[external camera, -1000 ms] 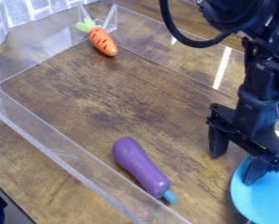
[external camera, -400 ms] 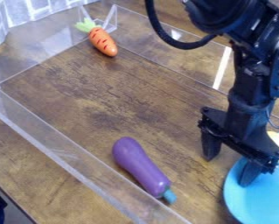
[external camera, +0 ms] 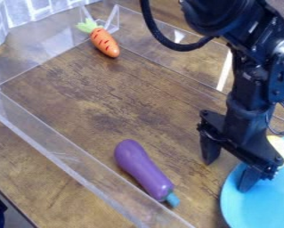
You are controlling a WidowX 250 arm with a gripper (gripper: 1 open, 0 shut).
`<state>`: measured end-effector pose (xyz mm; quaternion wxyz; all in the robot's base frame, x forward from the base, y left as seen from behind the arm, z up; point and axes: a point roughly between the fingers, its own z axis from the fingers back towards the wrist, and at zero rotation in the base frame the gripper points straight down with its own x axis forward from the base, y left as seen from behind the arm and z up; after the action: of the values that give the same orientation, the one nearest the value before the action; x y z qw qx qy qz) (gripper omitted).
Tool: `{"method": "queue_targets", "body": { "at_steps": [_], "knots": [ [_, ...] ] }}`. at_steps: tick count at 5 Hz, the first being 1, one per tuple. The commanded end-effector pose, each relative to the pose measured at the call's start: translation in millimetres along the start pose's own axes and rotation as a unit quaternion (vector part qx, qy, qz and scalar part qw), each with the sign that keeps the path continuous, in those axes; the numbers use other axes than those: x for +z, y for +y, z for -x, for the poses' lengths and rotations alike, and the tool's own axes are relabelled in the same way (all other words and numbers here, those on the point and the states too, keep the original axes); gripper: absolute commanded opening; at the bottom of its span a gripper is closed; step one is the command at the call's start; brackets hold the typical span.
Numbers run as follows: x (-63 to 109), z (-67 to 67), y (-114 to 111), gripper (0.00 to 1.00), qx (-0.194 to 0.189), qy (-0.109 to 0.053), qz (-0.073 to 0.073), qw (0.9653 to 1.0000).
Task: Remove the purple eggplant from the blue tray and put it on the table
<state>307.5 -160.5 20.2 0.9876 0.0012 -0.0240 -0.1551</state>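
On the desk [external camera: 73, 98] left of the blue tray [external camera: 257, 200], the purple eggplant [external camera: 144, 167] lies still, and the gripper [external camera: 237, 163] hangs empty, jaws spread.

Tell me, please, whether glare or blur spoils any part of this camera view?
Camera view: the table shows soft glare, as do the acrylic walls; the purple eggplant has a glossy highlight; the open gripper is sharp; the carrot slightly soft.
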Motion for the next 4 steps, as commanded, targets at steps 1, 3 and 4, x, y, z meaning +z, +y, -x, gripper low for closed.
{"method": "queue_targets", "body": {
  "at_steps": [1, 3, 4],
  "knots": [
    [7.0, 4.3, -13.4, 1.00, -0.027, -0.012, 0.000, 0.9996],
    [5.3, 5.7, -16.6, 0.00, -0.048, -0.014, -0.002, 0.9988],
    [4.2, 4.9, -13.7, 0.00, -0.058, -0.017, -0.005, 0.9982]
  ]
}}
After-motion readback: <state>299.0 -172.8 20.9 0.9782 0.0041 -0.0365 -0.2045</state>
